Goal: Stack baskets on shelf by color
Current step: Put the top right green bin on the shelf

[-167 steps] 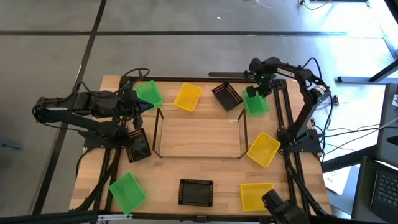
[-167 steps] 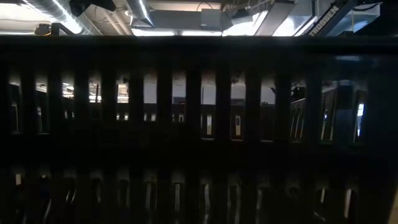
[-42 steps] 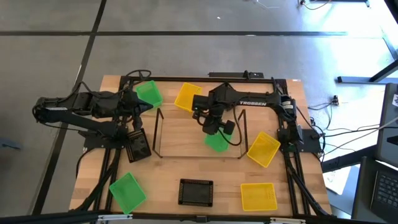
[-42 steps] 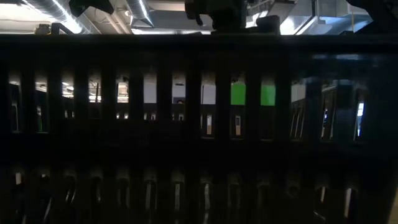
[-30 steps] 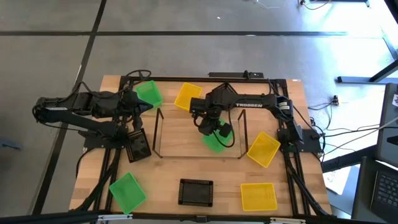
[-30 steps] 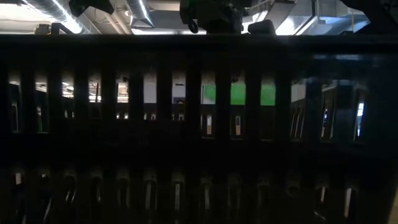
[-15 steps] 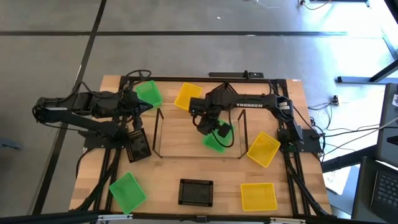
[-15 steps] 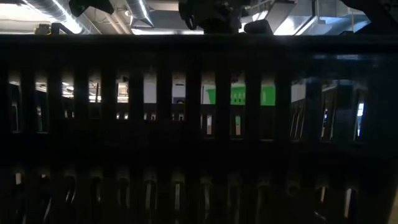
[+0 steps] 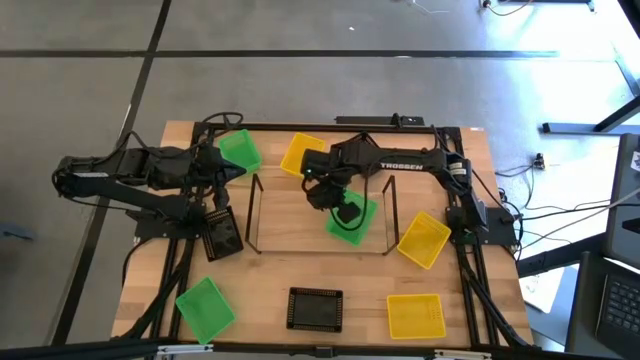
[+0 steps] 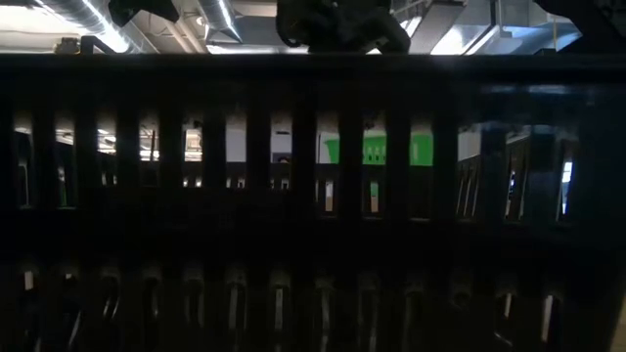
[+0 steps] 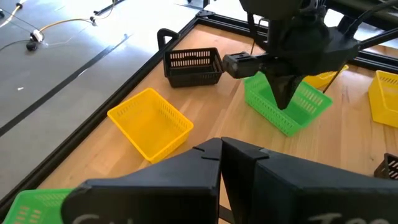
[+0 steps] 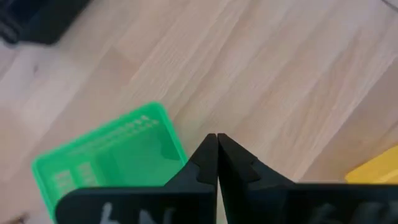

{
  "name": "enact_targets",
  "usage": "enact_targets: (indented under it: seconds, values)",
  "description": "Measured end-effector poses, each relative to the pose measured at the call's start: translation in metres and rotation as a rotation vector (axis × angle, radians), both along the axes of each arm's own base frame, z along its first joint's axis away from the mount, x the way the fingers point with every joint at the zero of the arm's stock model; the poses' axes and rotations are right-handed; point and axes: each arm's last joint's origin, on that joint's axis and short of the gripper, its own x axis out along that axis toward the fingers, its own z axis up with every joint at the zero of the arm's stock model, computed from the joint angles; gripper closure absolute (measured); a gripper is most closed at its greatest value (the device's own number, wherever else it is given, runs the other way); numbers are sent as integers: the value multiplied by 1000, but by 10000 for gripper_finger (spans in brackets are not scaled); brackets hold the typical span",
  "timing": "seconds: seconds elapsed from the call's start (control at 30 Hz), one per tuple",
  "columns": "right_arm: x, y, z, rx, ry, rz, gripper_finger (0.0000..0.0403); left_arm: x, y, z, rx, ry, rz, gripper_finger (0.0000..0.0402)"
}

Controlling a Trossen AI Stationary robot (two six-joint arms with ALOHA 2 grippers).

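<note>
A green basket (image 9: pixel 355 220) rests flat on the right part of the shelf (image 9: pixel 290 228); it also shows in the left wrist view (image 11: pixel 286 106). My right gripper (image 9: pixel 345 212) hangs just over it, pointing steeply down and shut with nothing between its fingers (image 12: pixel 216 140). Its tips stand beside the basket's corner (image 12: pixel 158 115). My left gripper (image 11: pixel 221 146) is shut and holds nothing, waiting at the table's far left (image 9: pixel 225 170) near another green basket (image 9: pixel 240 150).
Loose baskets lie around the shelf: yellow (image 9: pixel 302 155) and black (image 11: pixel 193 65) at the far side, yellow (image 9: pixel 423 240) at the right, black (image 9: pixel 222 237) at the left, and green (image 9: pixel 205 307), black (image 9: pixel 315 308) and yellow (image 9: pixel 414 315) along the near edge. A black basket's slatted wall (image 10: pixel 313 244) blocks most of the low view.
My right gripper has rolled about its own pointing line and moved from the table's far right corner to above the shelf. The green basket has moved from there onto the shelf's right part, and more of it now shows beside the gripper.
</note>
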Motion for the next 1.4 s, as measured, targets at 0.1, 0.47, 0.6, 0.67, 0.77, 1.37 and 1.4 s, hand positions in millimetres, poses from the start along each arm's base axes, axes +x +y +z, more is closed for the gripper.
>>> enact_targets:
  seconds: [0.1, 0.47, 0.6, 0.67, 0.77, 1.37, 1.4]
  values:
    - [3, 0, 1, 41, 3, -124, 401, 0, 0, 0, 0, 0, 0, 401]
    - [3, 12, -30, 203, 207, -633, 402, 0, 0, 0, 0, 1, 0, 401]
    - [2, 26, -38, 137, 226, -679, 403, 0, 0, -1, 1, 9, 0, 401]
    - [2, 34, -38, 109, 218, -671, 403, 0, 0, -1, 1, 11, 0, 401]
    - [2, 43, -38, 80, 209, -655, 403, 0, 0, -1, 1, 11, 0, 401]
    - [-20, 46, -42, -76, 406, -692, 403, 0, 0, -1, 1, 12, 0, 401]
    - [-20, 46, -42, -90, 397, -689, 403, -1, 0, -1, 1, 11, 0, 401]
